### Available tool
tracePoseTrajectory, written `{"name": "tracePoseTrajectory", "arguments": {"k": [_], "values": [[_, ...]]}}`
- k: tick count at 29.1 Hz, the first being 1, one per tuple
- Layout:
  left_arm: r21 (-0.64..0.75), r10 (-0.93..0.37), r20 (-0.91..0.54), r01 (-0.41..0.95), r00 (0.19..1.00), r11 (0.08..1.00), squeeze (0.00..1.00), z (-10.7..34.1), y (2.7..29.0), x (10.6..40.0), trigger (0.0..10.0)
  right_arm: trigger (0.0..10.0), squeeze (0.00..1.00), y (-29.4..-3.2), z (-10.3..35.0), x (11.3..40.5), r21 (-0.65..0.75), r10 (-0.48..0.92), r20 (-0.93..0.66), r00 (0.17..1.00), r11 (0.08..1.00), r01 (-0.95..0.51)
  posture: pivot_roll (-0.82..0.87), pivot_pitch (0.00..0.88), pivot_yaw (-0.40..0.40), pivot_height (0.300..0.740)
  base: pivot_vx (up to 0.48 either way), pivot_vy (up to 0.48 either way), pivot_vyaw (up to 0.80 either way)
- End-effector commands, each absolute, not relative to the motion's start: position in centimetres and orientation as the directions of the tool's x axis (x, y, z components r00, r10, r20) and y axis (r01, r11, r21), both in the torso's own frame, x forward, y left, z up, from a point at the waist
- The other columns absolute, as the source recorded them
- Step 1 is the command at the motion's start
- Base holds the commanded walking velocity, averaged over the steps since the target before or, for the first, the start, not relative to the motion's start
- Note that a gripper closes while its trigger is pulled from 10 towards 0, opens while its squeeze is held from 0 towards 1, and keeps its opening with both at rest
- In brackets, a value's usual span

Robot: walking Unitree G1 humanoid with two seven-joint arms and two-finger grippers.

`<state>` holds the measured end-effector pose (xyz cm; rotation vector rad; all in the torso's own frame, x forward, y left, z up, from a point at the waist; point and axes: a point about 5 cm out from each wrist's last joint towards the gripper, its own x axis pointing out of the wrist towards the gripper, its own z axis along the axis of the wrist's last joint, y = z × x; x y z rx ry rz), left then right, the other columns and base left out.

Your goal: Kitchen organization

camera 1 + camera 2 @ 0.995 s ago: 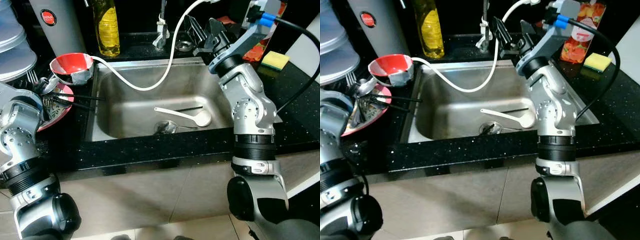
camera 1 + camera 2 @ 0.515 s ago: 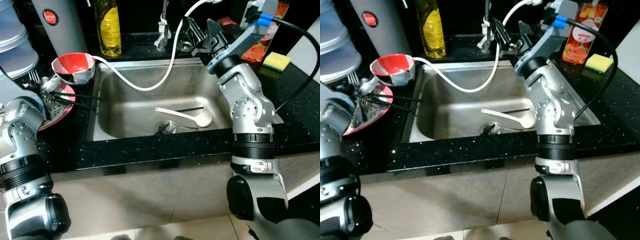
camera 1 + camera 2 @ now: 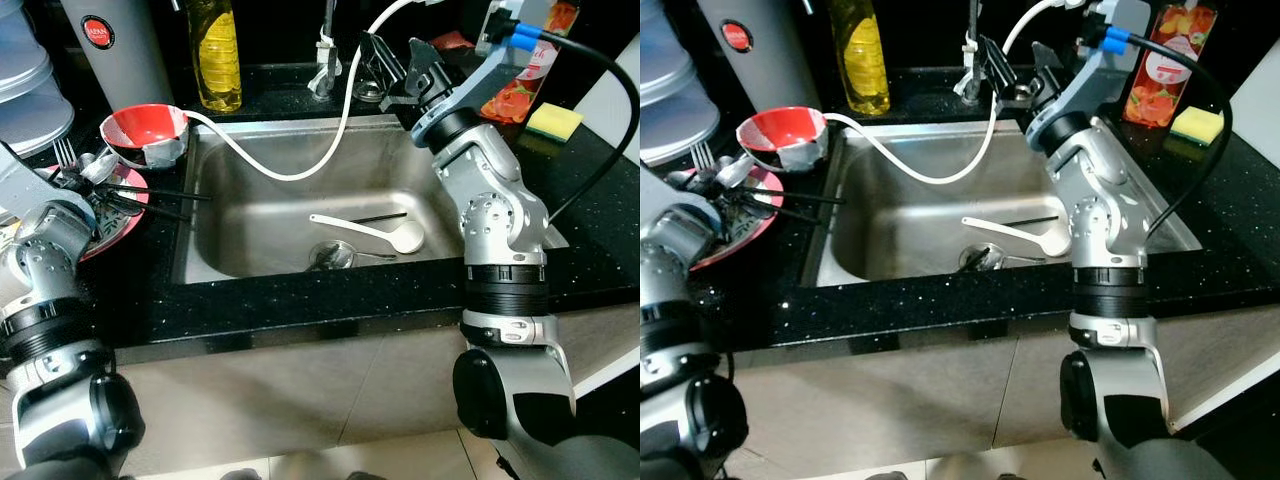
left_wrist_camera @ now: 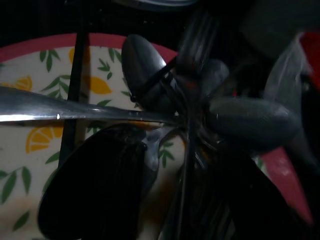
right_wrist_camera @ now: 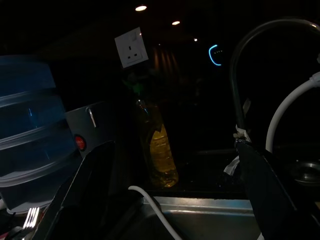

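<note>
A cutlery pick-up is judged in hand: the left gripper [image 4: 165, 165], jaws' state untellable, is held over spoons [image 4: 150, 70] on the plate [image 3: 120, 225] at 9 o'clock of the sink [image 3: 250, 200]; the right gripper [image 3: 395, 70], jaws wide, is raised at 12 o'clock.

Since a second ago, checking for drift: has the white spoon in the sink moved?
No. The white spoon still lies beside the drain, bowl toward the robot's right, as before.

Brushed steel sink [image 3: 270, 215], glossy speckled stone counter [image 3: 300, 300]
</note>
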<state>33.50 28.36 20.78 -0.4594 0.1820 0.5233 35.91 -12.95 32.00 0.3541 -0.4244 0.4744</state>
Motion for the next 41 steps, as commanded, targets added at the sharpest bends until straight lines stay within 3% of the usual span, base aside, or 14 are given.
{"name": "tracePoseTrajectory", "arguments": {"k": [1,3,7,9,10,11,22,26,27,28,30,35,39,41], "values": [[-0.189,0.412,-0.384,-0.507,0.826,0.841,0.0,18.1,28.0,33.1,6.9,10.0,0.0,-12.9,31.9,35.7,0.227,0.362,0.466,0.807,0.833,-0.505,0.14,0.016,0.041,0.74,0.0,0.0,0.0],[-0.136,0.408,-0.386,-0.488,0.828,0.862,0.0,17.9,28.1,33.1,6.9,10.0,0.0,-12.8,31.9,35.6,0.229,0.361,0.468,0.807,0.832,-0.505,0.14,0.016,0.041,0.74,0.0,0.0,0.0],[-0.033,0.446,-0.404,-0.5,0.798,0.865,0.0,17.5,29.6,32.5,4.5,10.0,0.0,-12.8,31.7,35.5,0.236,0.356,0.471,0.807,0.831,-0.504,0.15,0.011,0.063,0.74,0.0,0.0,0.0],[-0.01,0.483,-0.409,-0.533,0.774,0.846,0.0,17.2,30.3,32.1,1.8,10.0,0.0,-12.9,31.6,35.4,0.239,0.352,0.47,0.809,0.832,-0.501,0.15,0.008,0.068,0.74,0.0,0.0,0.0],[-0.01,0.483,-0.409,-0.533,0.774,0.846,0.0,17.2,30.3,32.1,1.8,10.0,0.0,-12.9,31.6,35.4,0.239,0.352,0.47,0.809,0.832,-0.501,0.15,0.008,0.068,0.74,0.0,0.0,0.0],[-0.004,0.497,-0.411,-0.547,0.764,0.837,0.0,17.0,30.6,31.8,0.0,10.0,0.0,-12.9,31.5,35.4,0.24,0.35,0.47,0.81,0.833,-0.499,0.15,0.006,0.071,0.74,0.0,0.0,0.0],[-0.084,0.518,-0.433,-0.605,0.738,0.792,0.0,15.8,30.8,30.5,0.0,10.0,0.0,-13.0,31.6,35.4,0.234,0.358,0.465,0.81,0.832,-0.502,0.15,0.011,0.047,0.74,0.0,0.0,0.0],[-0.116,0.547,-0.318,-0.604,0.775,0.788,0.0,17.7,30.8,30.7,0.0,10.0,0.0,-12.9,31.7,35.4,0.234,0.364,0.463,0.808,0.829,-0.508,0.15,0.018,0.04,0.74,0.0,0.0,0.0],[-0.093,0.584,-0.218,-0.613,0.782,0.785,0.0,19.3,31.0,30.7,10.0,10.0,0.0,-12.7,31.6,35.4,0.232,0.369,0.461,0.807,0.827,-0.511,0.15,0.017,0.038,0.74,0.0,0.0,0.0],[-0.076,0.611,-0.043,-0.612,0.791,0.787,0.0,22.1,30.9,30.7,10.0,10.0,0.0,-12.6,31.6,35.4,0.231,0.374,0.46,0.805,0.825,-0.515,0.16,0.007,0.038,0.74,0.0,0.0,0.0],[-0.075,0.59,0.09,-0.585,0.802,0.807,0.0,24.3,30.4,30.6,10.0,10.0,0.0,-12.6,31.6,35.4,0.234,0.371,0.463,0.805,0.824,-0.515,0.16,0.005,0.038,0.74,0.0,0.0,0.0],[-0.021,0.447,0.291,-0.462,0.846,0.887,0.0,28.2,28.2,30.6,10.0,10.0,0.0,-12.5,31.6,35.4,0.24,0.371,0.462,0.806,0.822,-0.516,0.15,0.016,0.038,0.74,0.0,0.0,0.0],[0.025,0.209,0.266,-0.223,0.941,0.974,0.0,28.9,24.3,31.4,10.0,10.0,0.0,-12.5,31.6,35.3,0.239,0.373,0.456,0.808,0.823,-0.515,0.15,0.014,0.043,0.74,0.0,0.0,0.0],[0.085,-0.096,0.035,0.093,0.995,0.992,0.0,25.7,19.6,32.1,10.0,10.0,0.0,-12.9,31.5,35.3,0.243,0.356,0.456,0.815,0.832,-0.499,0.14,0.015,0.052,0.74,0.0,0.0,0.0]]}}
